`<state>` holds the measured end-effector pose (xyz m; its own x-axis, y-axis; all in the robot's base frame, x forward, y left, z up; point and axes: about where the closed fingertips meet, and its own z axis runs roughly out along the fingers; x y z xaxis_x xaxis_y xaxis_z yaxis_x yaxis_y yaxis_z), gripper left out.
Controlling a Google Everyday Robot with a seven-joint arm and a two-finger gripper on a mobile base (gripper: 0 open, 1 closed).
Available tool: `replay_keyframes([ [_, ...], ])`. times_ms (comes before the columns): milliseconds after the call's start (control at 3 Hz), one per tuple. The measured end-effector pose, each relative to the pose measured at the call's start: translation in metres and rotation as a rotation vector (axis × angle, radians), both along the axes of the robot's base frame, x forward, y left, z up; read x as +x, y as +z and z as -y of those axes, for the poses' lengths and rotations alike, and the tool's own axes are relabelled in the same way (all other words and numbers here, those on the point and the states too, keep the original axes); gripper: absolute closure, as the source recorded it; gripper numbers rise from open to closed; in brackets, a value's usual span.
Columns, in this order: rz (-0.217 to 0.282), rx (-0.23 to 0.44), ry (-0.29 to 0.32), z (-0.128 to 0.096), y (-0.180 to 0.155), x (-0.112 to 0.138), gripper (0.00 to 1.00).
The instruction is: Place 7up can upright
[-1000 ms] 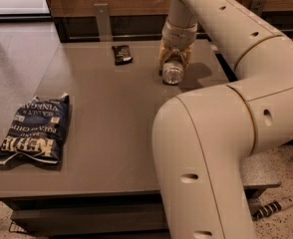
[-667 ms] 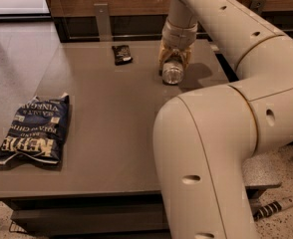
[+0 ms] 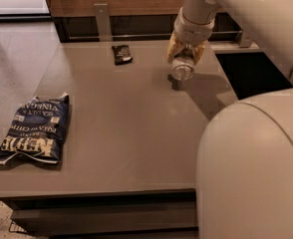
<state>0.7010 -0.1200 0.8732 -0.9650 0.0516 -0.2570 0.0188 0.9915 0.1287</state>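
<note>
Hanging between the yellowish fingers (image 3: 173, 50) of the gripper (image 3: 186, 55), the 7up can (image 3: 182, 68) shows its shiny round end toward the camera, so it is tilted and not yet upright. The fingers are closed on its body, one at each side, and the lower end of the can sticks out below their tips.

Compared with a second ago, can and gripper have shifted together a little to the side, away from the small black packet (image 3: 121, 54), which has not moved. A dark shadow lies on the table (image 3: 126, 133) just below and beside the can (I cannot tell whether the can touches the surface or hangs just over it). Because the can travelled with the fingers, I judge that the grip is firm and the carrying is under way; the turning to vertical is not done.

The arm (image 3: 201, 9) comes down from above the fingers. The blue chip bag (image 3: 34, 129) lies well apart from them, at the near corner, unchanged.
</note>
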Motion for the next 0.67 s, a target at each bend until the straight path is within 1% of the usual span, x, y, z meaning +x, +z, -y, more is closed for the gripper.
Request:
replay_keyframes([
  [333, 0.089, 0.009, 0.018, 0.011, 0.02, -0.025, 1.0],
  [667, 0.212, 0.022, 0.092, 0.017, 0.044, -0.035, 1.0],
])
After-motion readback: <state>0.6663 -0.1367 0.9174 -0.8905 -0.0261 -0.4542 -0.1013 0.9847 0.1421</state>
